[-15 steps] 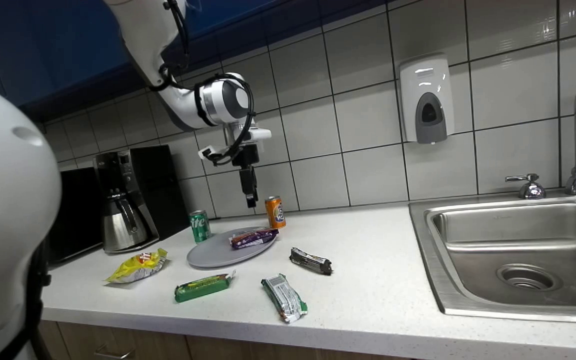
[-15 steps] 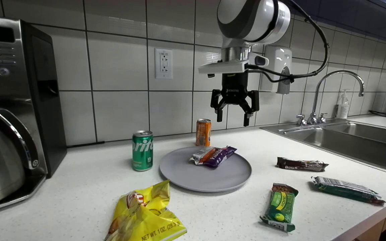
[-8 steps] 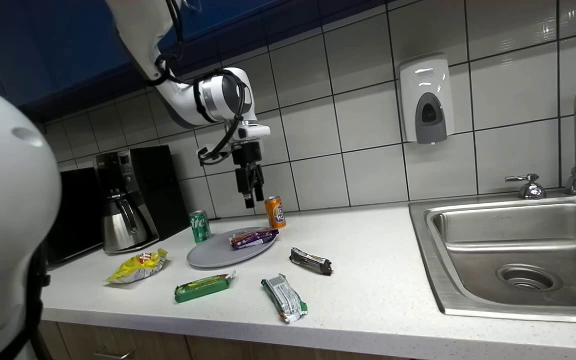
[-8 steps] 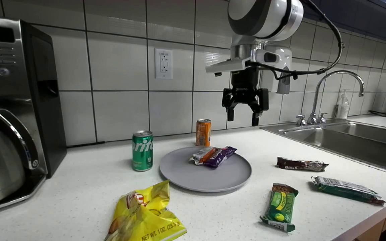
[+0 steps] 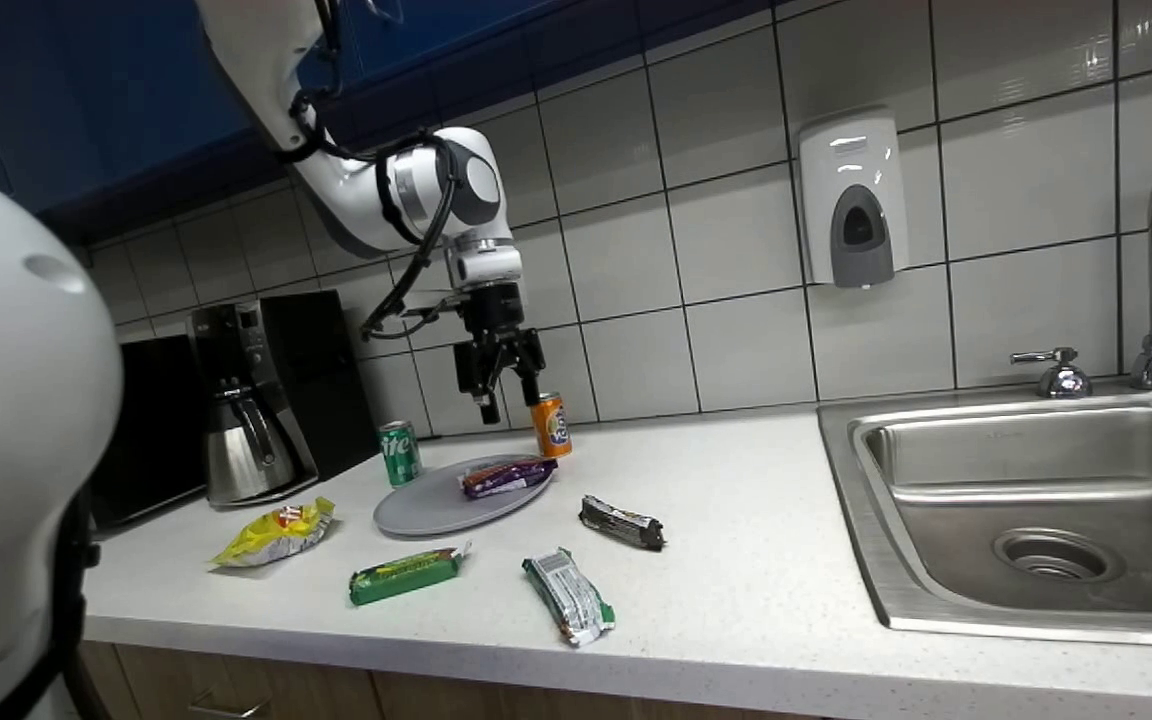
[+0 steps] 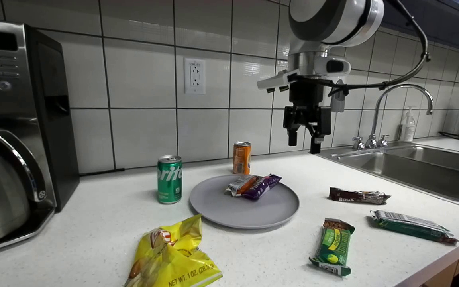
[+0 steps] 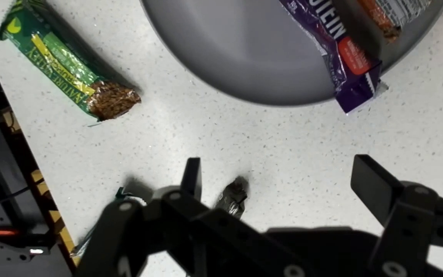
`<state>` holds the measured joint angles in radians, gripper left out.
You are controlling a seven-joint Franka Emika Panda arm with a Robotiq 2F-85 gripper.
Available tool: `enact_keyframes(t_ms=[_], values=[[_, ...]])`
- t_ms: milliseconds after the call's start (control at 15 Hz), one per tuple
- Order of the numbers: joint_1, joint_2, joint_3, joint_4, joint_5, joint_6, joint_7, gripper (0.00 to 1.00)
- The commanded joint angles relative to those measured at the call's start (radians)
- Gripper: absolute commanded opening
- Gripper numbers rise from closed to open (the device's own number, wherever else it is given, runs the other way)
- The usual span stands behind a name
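Dark bar [image 7: 233, 198] (partly) behind gripper [image 7: 281, 177]

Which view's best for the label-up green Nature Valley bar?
Wrist view. The Nature Valley bar is largest there, brand name legible, unblocked by the gripper, though one end meets the picture's top edge. Both exterior views show it whole on the counter, but smaller.

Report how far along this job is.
Looks done: the purple bar and orange bar lie on the plate. In hand: nothing; the fingers stand open above the counter. Possibly left: the brown bar and two green bars, lying off the plate.
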<state>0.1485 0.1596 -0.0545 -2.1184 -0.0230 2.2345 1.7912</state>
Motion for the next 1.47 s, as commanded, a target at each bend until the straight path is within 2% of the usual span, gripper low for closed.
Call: enact_keyframes(t_ms=[0,400,800,1400], values=[[-0.024,-0.113,-0.001,-0.112,-0.075,0.025,0.138,1.0],[-0.087,-0.236,0.004,-0.236,-0.164,0.011,0.231,1.0],[-0.155,-0.288,0.005,-0.331,-0.17,0.075,0.25,1.0],[-0.235,-0.169,-0.018,-0.337,-0.194,0.208,0.297,1.0]])
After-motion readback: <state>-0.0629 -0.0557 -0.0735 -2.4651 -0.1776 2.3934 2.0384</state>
